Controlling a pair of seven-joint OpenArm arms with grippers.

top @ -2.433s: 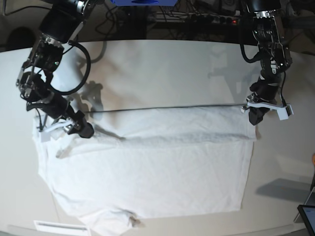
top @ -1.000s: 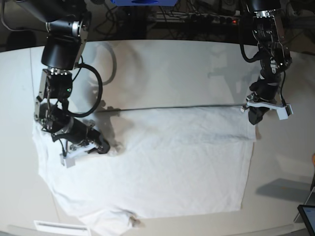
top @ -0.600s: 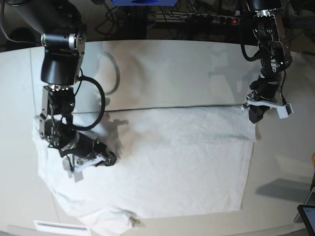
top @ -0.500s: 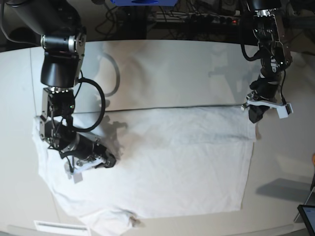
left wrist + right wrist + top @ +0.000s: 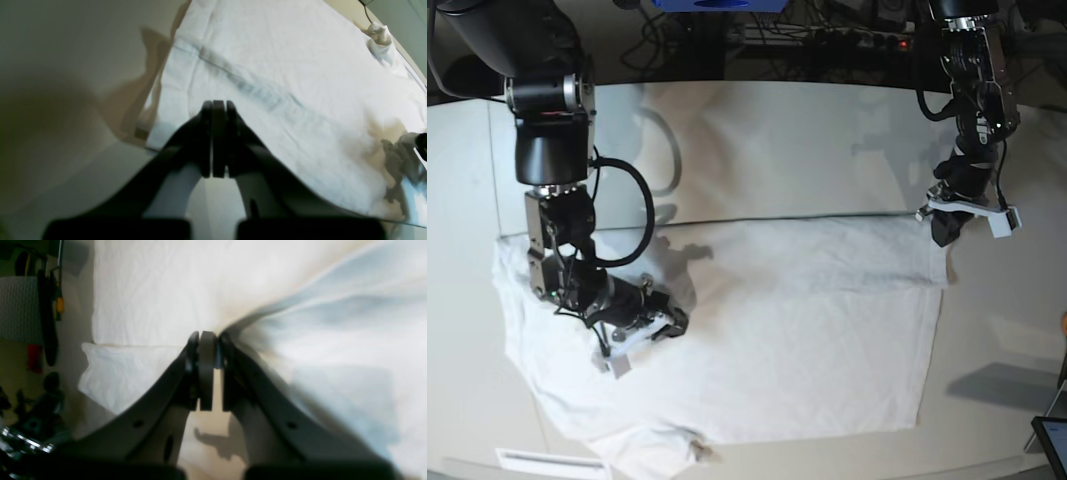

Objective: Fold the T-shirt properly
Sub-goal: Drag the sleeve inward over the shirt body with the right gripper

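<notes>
The white T-shirt [image 5: 777, 340] lies spread on the off-white table [image 5: 777, 140], with a folded band along its far edge. My right gripper [image 5: 667, 325] is low over the shirt's left part. In the right wrist view its fingers are shut [image 5: 206, 336] and the fabric [image 5: 150, 290] tents up into the tips. My left gripper [image 5: 940, 238] stands at the shirt's far right corner. Seen from the left wrist, it is shut [image 5: 215, 105] over the flat cloth [image 5: 283, 66], with no fabric visibly pinched.
A thin dark line [image 5: 777, 218] runs across the table along the shirt's far edge. Cables and a power strip [image 5: 847, 40] lie behind the table. A tablet corner [image 5: 1052, 440] shows at the front right, and a white strip [image 5: 537, 462] at the front left.
My right gripper has moved from the shirt's far left edge toward the front and right, drawing cloth with it. The left gripper has stayed at the far right corner.
</notes>
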